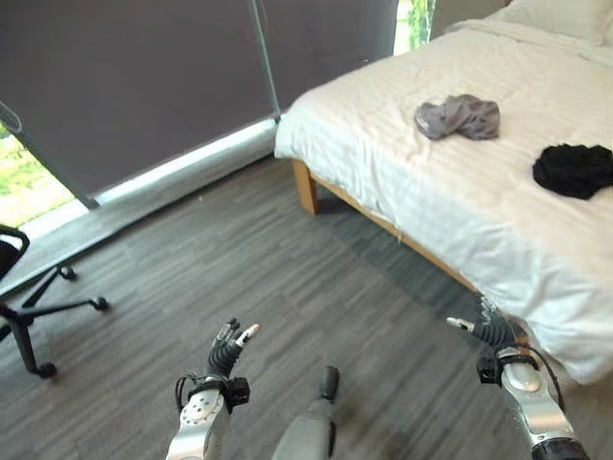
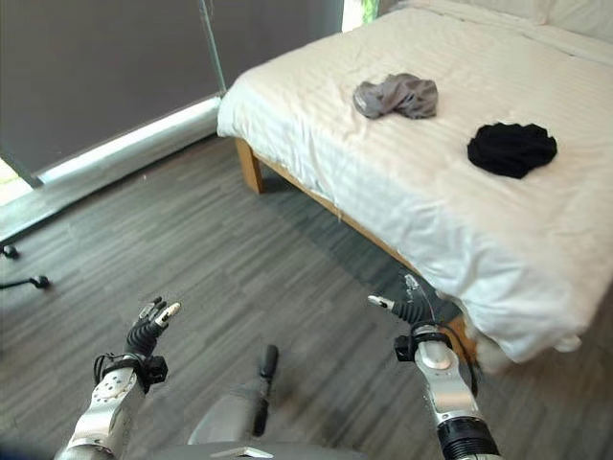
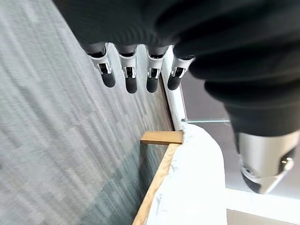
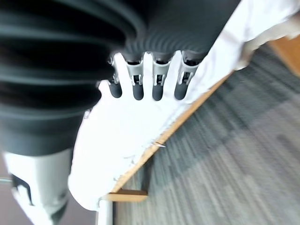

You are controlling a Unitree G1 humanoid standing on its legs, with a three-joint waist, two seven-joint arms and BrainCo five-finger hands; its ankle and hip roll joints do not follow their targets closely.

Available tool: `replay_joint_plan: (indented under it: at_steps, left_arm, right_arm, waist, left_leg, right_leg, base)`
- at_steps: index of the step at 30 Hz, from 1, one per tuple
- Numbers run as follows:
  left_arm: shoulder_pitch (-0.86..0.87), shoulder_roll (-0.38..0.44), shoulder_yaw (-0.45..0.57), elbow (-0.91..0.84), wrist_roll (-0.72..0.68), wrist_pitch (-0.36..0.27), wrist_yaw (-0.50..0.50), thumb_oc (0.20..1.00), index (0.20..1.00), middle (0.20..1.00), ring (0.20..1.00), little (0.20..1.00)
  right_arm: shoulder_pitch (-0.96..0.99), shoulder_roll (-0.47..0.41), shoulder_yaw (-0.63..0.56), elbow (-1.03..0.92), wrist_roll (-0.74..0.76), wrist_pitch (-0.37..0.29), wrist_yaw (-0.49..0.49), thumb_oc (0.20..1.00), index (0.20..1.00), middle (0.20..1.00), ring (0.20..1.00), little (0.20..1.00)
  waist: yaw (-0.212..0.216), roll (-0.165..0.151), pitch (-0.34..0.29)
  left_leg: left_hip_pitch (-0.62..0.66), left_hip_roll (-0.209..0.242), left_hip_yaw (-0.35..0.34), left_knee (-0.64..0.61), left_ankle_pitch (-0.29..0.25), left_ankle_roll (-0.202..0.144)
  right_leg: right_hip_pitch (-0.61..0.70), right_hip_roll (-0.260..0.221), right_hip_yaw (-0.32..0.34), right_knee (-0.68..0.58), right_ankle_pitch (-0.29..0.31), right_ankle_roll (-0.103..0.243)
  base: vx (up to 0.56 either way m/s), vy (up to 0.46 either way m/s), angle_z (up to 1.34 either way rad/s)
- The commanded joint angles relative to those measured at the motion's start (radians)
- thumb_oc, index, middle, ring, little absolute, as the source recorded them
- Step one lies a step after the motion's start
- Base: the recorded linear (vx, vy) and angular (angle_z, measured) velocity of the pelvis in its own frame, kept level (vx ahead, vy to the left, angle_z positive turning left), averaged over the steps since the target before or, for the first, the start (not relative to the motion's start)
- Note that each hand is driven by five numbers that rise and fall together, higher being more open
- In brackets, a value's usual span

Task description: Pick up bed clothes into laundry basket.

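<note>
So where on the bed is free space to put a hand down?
Free: the white bed between its foot corner and the grey garment, and the edge strip below the black garment. Tighter: the gap between the garments.

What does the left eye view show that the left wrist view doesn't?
The left eye view alone shows the grey garment and the black garment lying apart on the bed, an office chair at the far left, and the right hand, open near the bed's edge. The left wrist view alone gives a close look at the left hand with straight fingers holding nothing. Both show the bed's white cover, wooden frame and the grey floor.
</note>
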Motion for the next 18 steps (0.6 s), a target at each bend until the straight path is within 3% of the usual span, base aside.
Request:
replay_joint_plan:
  at_steps: [1, 2, 3, 4, 6, 8, 12, 16, 18]
  left_arm:
    - [-0.043, 0.061, 0.007, -0.082, 0.019, -0.049, 0.006, 1.000, 1.000, 1.000, 1.000, 1.000]
    - [-0.043, 0.061, 0.007, -0.082, 0.019, -0.049, 0.006, 1.000, 1.000, 1.000, 1.000, 1.000]
    - [-0.041, 0.068, 0.013, -0.088, 0.020, -0.050, 0.009, 1.000, 1.000, 1.000, 1.000, 1.000]
    - [-0.033, 0.084, 0.026, -0.105, 0.020, -0.048, 0.006, 1.000, 1.000, 1.000, 1.000, 1.000]
    - [-0.021, 0.090, 0.034, -0.112, 0.036, -0.047, -0.003, 1.000, 1.000, 1.000, 1.000, 1.000]
    - [-0.017, 0.088, 0.043, -0.104, 0.037, -0.048, -0.005, 1.000, 1.000, 1.000, 1.000, 1.000]
    - [-0.013, 0.079, 0.062, -0.096, 0.037, -0.052, -0.006, 1.000, 1.000, 1.000, 1.000, 1.000]
    - [-0.029, 0.072, 0.048, -0.092, 0.051, -0.054, -0.004, 1.000, 1.000, 1.000, 1.000, 1.000]
    - [-0.056, 0.071, 0.017, -0.081, 0.055, -0.049, -0.011, 1.000, 1.000, 1.000, 1.000, 1.000]
  right_arm:
    - [-0.049, 0.028, -0.024, -0.069, 0.007, -0.056, -0.023, 1.000, 1.000, 1.000, 1.000, 1.000]
    - [-0.049, 0.029, -0.024, -0.069, 0.007, -0.056, -0.023, 1.000, 1.000, 1.000, 1.000, 1.000]
    - [-0.057, 0.049, -0.014, -0.070, 0.029, -0.061, -0.023, 1.000, 1.000, 1.000, 1.000, 1.000]
    - [-0.070, 0.061, -0.001, -0.077, 0.028, -0.058, -0.020, 1.000, 1.000, 1.000, 1.000, 1.000]
    - [-0.065, 0.067, -0.002, -0.073, 0.019, -0.048, -0.016, 1.000, 1.000, 1.000, 1.000, 1.000]
    - [-0.052, 0.060, -0.017, -0.068, 0.015, -0.041, -0.014, 1.000, 1.000, 1.000, 1.000, 1.000]
    - [-0.045, 0.038, -0.051, -0.062, 0.000, -0.037, -0.035, 1.000, 1.000, 1.000, 1.000, 1.000]
    - [-0.024, 0.034, -0.077, -0.058, 0.009, -0.032, -0.059, 1.000, 1.000, 1.000, 1.000, 1.000]
    - [-0.028, 0.011, -0.108, -0.065, 0.028, -0.044, -0.082, 1.000, 1.000, 1.000, 1.000, 1.000]
  waist:
    - [0.022, -0.038, -0.019]
    - [0.023, -0.039, -0.020]
    - [0.022, -0.038, -0.006]
    - [0.020, -0.015, 0.016]
    - [0.005, -0.006, 0.022]
    - [-0.013, -0.006, 0.023]
    - [-0.040, -0.026, 0.026]
    - [-0.050, -0.038, 0.017]
    - [-0.052, -0.051, 0.033]
  left_leg:
    - [0.044, 0.046, -0.012, -0.014, 0.062, -0.065]
    - [0.043, 0.046, -0.011, -0.014, 0.062, -0.065]
    - [0.077, 0.034, 0.002, -0.025, 0.048, -0.043]
    - [0.124, 0.040, 0.037, -0.046, 0.039, -0.020]
    - [0.167, 0.042, 0.065, -0.071, 0.015, -0.011]
    - [0.197, 0.044, 0.077, -0.085, -0.004, -0.017]
    - [0.243, 0.039, 0.114, -0.085, -0.067, -0.051]
    - [0.267, 0.070, 0.127, -0.080, -0.083, -0.074]
    - [0.215, 0.102, 0.137, 0.047, -0.077, -0.098]
  right_leg:
    - [-0.254, -0.181, 0.013, 0.171, 0.308, 0.020]
    - [-0.255, -0.182, 0.015, 0.172, 0.307, 0.021]
    - [-0.295, -0.205, 0.007, 0.250, 0.363, 0.020]
    - [-0.364, -0.251, -0.078, 0.371, 0.411, 0.013]
    - [-0.410, -0.279, -0.157, 0.392, 0.361, 0.021]
    - [-0.445, -0.260, -0.208, 0.314, 0.337, 0.030]
    - [-0.458, -0.208, -0.330, -0.023, 0.348, 0.049]
    - [-0.397, -0.159, -0.252, -0.106, 0.329, 0.031]
    - [-0.358, -0.144, -0.268, -0.114, 0.304, 0.006]
  base:
    - [0.18, 0.194, -0.62]
    - [0.18, 0.195, -0.50]
    - [0.23, 0.321, -0.55]
    - [0.31, 0.410, -0.30]
    - [0.27, 0.253, -0.46]
    - [0.24, 0.040, -0.54]
    - [0.26, -0.088, -0.18]
    - [0.24, -0.148, -0.05]
    - [0.20, -0.269, 0.24]
